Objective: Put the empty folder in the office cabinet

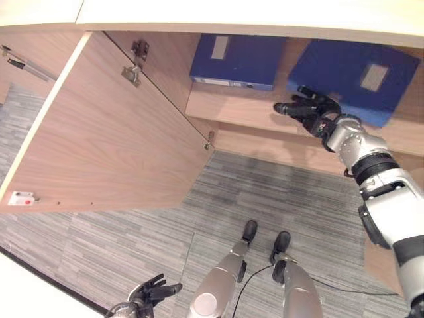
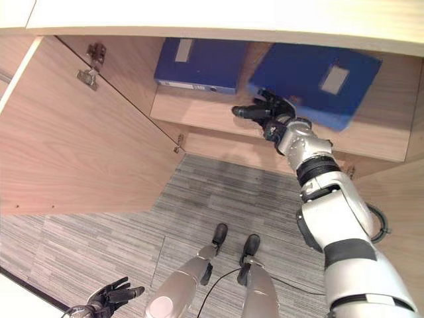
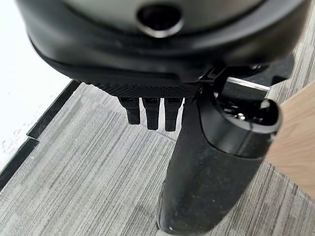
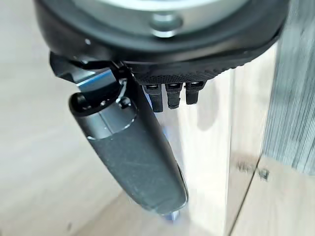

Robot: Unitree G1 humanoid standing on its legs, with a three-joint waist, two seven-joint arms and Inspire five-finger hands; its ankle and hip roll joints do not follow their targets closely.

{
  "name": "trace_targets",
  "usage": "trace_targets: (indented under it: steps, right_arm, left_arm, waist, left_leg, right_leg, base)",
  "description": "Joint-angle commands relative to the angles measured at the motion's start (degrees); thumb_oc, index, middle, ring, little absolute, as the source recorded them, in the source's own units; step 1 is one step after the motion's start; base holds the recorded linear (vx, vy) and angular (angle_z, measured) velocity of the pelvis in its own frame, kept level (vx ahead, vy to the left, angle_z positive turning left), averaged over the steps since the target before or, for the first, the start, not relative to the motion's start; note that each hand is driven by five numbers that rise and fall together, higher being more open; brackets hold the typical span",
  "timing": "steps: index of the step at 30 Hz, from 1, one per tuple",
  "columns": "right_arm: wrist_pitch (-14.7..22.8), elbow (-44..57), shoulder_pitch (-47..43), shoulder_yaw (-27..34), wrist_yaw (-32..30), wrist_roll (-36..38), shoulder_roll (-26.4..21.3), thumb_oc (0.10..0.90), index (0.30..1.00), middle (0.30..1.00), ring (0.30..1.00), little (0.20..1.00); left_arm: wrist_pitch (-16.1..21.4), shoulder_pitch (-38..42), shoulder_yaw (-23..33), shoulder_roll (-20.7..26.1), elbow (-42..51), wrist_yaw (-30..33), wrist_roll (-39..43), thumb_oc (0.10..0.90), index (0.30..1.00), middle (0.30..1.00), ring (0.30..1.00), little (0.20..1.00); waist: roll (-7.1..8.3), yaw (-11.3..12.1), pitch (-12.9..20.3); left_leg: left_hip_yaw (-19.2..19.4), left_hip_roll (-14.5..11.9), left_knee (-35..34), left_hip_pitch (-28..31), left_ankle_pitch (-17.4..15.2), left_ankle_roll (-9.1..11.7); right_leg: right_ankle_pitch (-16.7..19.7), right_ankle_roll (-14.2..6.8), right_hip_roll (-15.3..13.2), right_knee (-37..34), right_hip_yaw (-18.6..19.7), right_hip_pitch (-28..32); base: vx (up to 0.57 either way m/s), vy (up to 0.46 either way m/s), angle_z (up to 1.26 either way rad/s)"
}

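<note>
We are reaching our right hand (image 1: 311, 109) into the open cabinet (image 1: 218, 116), fingers straight and holding nothing, touching the near left corner of the tilted blue folder (image 1: 354, 76) on its shelf. The folder is lying just right and beyond, long axis running left-right. A second blue folder (image 1: 235, 59) is sitting further left. Our left hand (image 1: 152, 291) is hanging relaxed, well away.

Silver-grey arm segments with black joint bands end in a dark right robot hand (image 1: 310, 109) with a textured palm edge.
</note>
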State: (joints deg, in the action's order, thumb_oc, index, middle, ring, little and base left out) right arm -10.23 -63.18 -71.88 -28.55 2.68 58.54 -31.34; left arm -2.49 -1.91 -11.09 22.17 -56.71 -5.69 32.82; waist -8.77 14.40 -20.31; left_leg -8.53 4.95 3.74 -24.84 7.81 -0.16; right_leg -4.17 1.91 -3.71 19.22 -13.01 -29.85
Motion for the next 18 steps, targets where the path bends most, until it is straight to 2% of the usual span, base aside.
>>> trace_targets:
  steps: [1, 6, 8, 10, 14, 17, 18]
  right_arm:
    - [4.8, 4.3, -1.6, -0.9, 3.3, 0.4, -2.2, 0.800, 0.900, 0.900, 0.900, 0.900]
    - [4.6, 0.6, -1.6, -0.5, 3.2, -1.5, -3.7, 0.800, 0.900, 0.900, 0.900, 0.900]
    - [6.0, -3.9, -3.7, 0.9, 1.1, -4.5, -5.3, 0.800, 0.900, 0.900, 0.900, 0.900]
    - [6.2, -11.3, -6.9, -0.4, -2.5, -15.6, -8.4, 0.800, 0.900, 0.900, 0.900, 0.900]
    - [5.3, -12.4, -8.0, -1.8, -3.4, -21.3, -10.2, 0.800, 0.900, 0.900, 0.900, 0.900]
    - [5.1, -12.2, -7.8, -2.2, -3.2, -22.1, -10.4, 0.800, 0.900, 0.900, 0.900, 0.900]
    - [4.3, -12.5, -7.4, -5.3, -2.0, -27.8, -10.4, 0.800, 0.900, 0.900, 0.900, 0.900]
  left_arm:
    - [-0.2, -4.8, -0.3, 6.1, -3.8, -0.1, -2.4, 0.800, 0.900, 0.900, 0.900, 0.900]
    - [-0.3, -4.2, 0.3, 5.8, -5.4, -0.1, -3.1, 0.800, 0.900, 0.900, 0.900, 0.900]
    - [-0.3, -4.3, 0.9, 5.6, -6.9, 0.5, -3.3, 0.800, 0.900, 0.900, 0.900, 0.900]
    - [0.1, -4.1, 1.8, 5.3, -8.7, 1.5, -4.1, 0.800, 0.900, 0.900, 0.900, 0.900]
    - [1.1, -4.2, 2.6, 5.4, -9.0, 2.6, -4.8, 0.800, 0.900, 0.900, 0.900, 0.900]
    - [1.2, -4.5, 2.5, 5.4, -8.7, 2.5, -4.9, 0.800, 0.900, 0.900, 0.900, 0.900]
    - [1.2, -5.0, 2.3, 5.6, -8.5, 2.2, -5.3, 0.800, 0.900, 0.900, 0.900, 0.900]
  waist:
    - [2.81, 0.9, 1.6]
    - [2.98, 0.3, 1.3]
    - [3.17, -0.1, 1.4]
    - [3.45, -0.6, 1.6]
    - [3.32, -0.9, 1.5]
    - [3.26, -0.9, 1.5]
    - [3.25, -1.0, 1.4]
  left_leg:
    - [0.5, -0.5, 1.8, -0.6, -7.0, 1.5]
    - [0.7, -0.7, 1.7, -0.6, -6.9, 1.5]
    - [0.9, -0.8, 1.5, -0.7, -6.9, 1.5]
    - [1.1, -1.0, 1.1, -0.7, -6.7, 1.4]
    - [1.0, -1.0, 0.6, -0.5, -6.5, 1.3]
    - [1.0, -1.0, 0.5, -0.4, -6.4, 1.3]
    - [1.0, -1.0, 0.3, -0.3, -6.3, 1.4]
  right_leg:
    - [-2.0, -4.3, -2.6, -6.1, -1.9, 7.1]
    - [-1.8, -4.3, -2.5, -6.5, -1.9, 7.1]
    - [-1.6, -4.3, -2.3, -6.9, -1.6, 7.1]
    - [-1.2, -4.3, -2.1, -7.4, -1.4, 7.0]
    - [-1.1, -4.3, -2.0, -7.8, -1.4, 7.2]
    - [-1.0, -4.2, -2.0, -7.8, -1.3, 7.2]
    - [-0.8, -4.2, -1.9, -8.0, -1.3, 7.2]
  base:
    - [0.00, 0.000, 0.00]
    - [-0.01, 0.001, 0.00]
    - [-0.01, 0.011, -0.03]
    - [-0.02, 0.013, -0.08]
    - [-0.02, -0.004, -0.05]
    - [-0.01, -0.006, -0.09]
    - [-0.03, -0.002, -0.05]
